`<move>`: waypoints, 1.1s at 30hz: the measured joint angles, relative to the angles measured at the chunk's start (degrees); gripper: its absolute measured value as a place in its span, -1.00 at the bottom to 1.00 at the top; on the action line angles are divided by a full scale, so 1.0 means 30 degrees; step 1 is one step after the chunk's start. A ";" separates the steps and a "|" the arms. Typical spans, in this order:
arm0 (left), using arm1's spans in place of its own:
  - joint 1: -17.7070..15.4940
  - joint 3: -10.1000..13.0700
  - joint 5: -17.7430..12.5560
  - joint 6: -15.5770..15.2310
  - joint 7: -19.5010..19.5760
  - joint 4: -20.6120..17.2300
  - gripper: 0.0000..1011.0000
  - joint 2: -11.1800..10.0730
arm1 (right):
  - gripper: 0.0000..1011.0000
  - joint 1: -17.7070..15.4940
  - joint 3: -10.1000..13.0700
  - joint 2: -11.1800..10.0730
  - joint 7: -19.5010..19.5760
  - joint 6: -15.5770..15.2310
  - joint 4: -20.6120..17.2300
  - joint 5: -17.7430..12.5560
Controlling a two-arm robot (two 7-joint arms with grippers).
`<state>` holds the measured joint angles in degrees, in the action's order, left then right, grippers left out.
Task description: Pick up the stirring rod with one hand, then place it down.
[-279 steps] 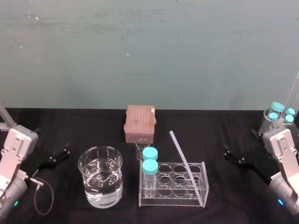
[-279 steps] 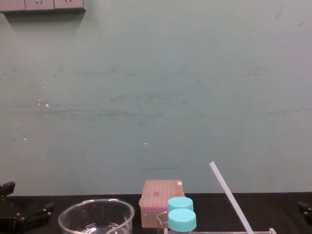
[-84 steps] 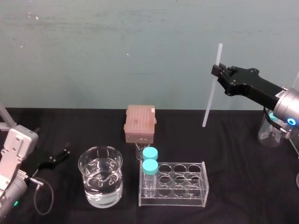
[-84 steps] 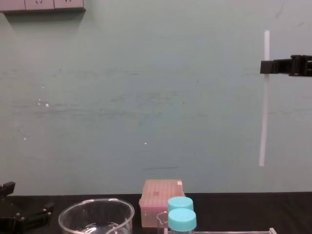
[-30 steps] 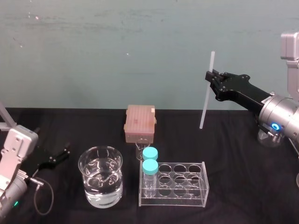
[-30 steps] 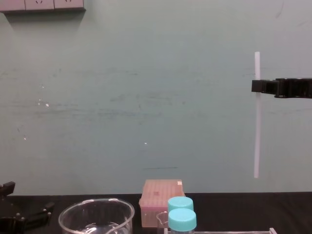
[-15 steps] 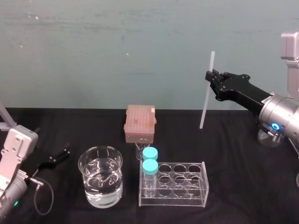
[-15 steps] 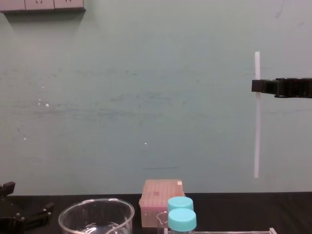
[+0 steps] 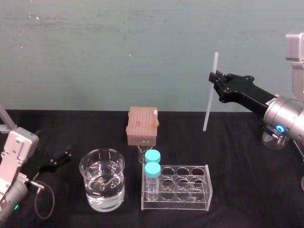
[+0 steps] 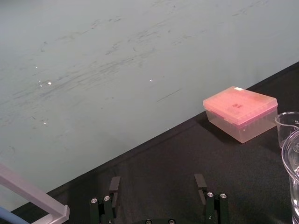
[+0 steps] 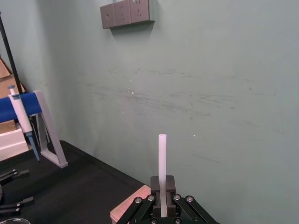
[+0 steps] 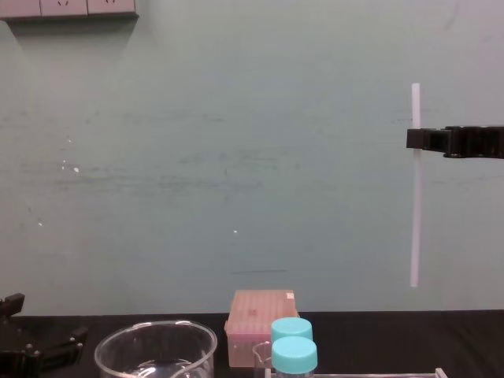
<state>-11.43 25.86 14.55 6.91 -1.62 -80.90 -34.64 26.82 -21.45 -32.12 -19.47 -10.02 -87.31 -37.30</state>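
The stirring rod (image 9: 208,111), thin, whitish and translucent, hangs nearly upright in the air over the right half of the table. My right gripper (image 9: 213,79) is shut on it about a third of the way down from its top. In the chest view the rod (image 12: 414,220) stands vertical against the green wall, pinched by the right gripper (image 12: 415,139). The right wrist view has the rod (image 11: 162,158) rising out of the closed right gripper (image 11: 162,205). My left gripper (image 9: 59,159) lies parked at the table's left, open with nothing between its fingers (image 10: 114,184).
A beaker of water (image 9: 102,185) stands front left. Beside it is a clear tube rack (image 9: 190,190) with two blue-capped tubes (image 9: 152,164). A pink box (image 9: 142,124) sits behind them, a glass jar (image 9: 273,137) at the far right, a pipette stand (image 11: 42,135) off to the left.
The rod left the rack and went up with the right gripper, then came slightly lower and leftward. Over the last second nothing has moved.
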 joint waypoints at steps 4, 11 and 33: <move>0.0000 0.0000 0.0000 0.0000 0.0000 0.0000 0.99 -0.0001 | -0.87 0.0000 0.0001 0.0000 0.0000 -0.0001 0.0001 0.0001; -0.0001 0.0000 -0.0001 0.0001 0.0000 0.0000 0.99 -0.0001 | -0.87 0.0000 0.0001 0.0000 0.0000 0.0000 0.0001 0.0001; 0.0000 0.0000 -0.0001 0.0000 0.0000 0.0000 0.99 -0.0001 | -0.87 -0.0041 0.0337 0.0210 -0.0736 0.0197 -0.0082 -0.0349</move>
<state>-11.43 25.86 14.55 6.91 -1.62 -80.90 -34.65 26.70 -20.44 -31.49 -21.68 -9.43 -87.56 -38.35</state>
